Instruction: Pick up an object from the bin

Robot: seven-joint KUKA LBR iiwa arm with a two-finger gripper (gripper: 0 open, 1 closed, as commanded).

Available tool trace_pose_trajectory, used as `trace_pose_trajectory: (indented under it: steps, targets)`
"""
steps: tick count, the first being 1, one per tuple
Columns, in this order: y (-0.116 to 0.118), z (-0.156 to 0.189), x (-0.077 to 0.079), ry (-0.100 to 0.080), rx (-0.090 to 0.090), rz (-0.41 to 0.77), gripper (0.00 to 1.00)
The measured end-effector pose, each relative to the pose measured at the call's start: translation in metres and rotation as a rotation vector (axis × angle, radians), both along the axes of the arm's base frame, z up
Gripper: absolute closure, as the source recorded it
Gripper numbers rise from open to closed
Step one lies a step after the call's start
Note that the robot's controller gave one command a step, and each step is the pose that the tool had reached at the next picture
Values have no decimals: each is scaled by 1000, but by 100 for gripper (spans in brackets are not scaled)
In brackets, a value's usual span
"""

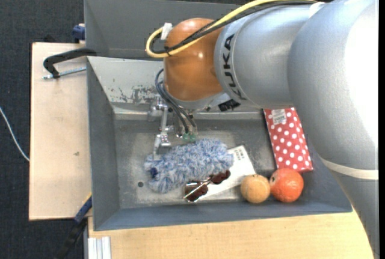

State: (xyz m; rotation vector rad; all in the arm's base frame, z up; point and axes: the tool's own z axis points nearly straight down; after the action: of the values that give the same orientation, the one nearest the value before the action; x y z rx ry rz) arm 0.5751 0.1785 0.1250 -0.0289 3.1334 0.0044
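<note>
Since the end effector (175, 135) hangs spread at the fuzzy blue cloth (191, 163) edge, it may pinch only loose threads.

Matt grey metal bin (101, 149), floor scuffed and scratched. Fuzzy, woolly blue-and-white cloth (191, 163). Glossy plastic sunglasses (207, 184) on smooth white paper card (242, 163). Smooth red polka-dot cardboard box (290, 139). Dull-skinned orange fruit (287, 184) and tan fruit (255, 188). Glossy orange cover (189, 62) on satin silver arm (283, 53).
</note>
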Motion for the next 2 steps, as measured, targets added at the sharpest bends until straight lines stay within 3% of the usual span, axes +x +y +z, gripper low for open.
trace_pose_trajectory:
  steps: [1,2]
  targets:
    - [14,-35,-3,7,-1,194,0]
    - [-6,-21,-36,6,-2,516,0]
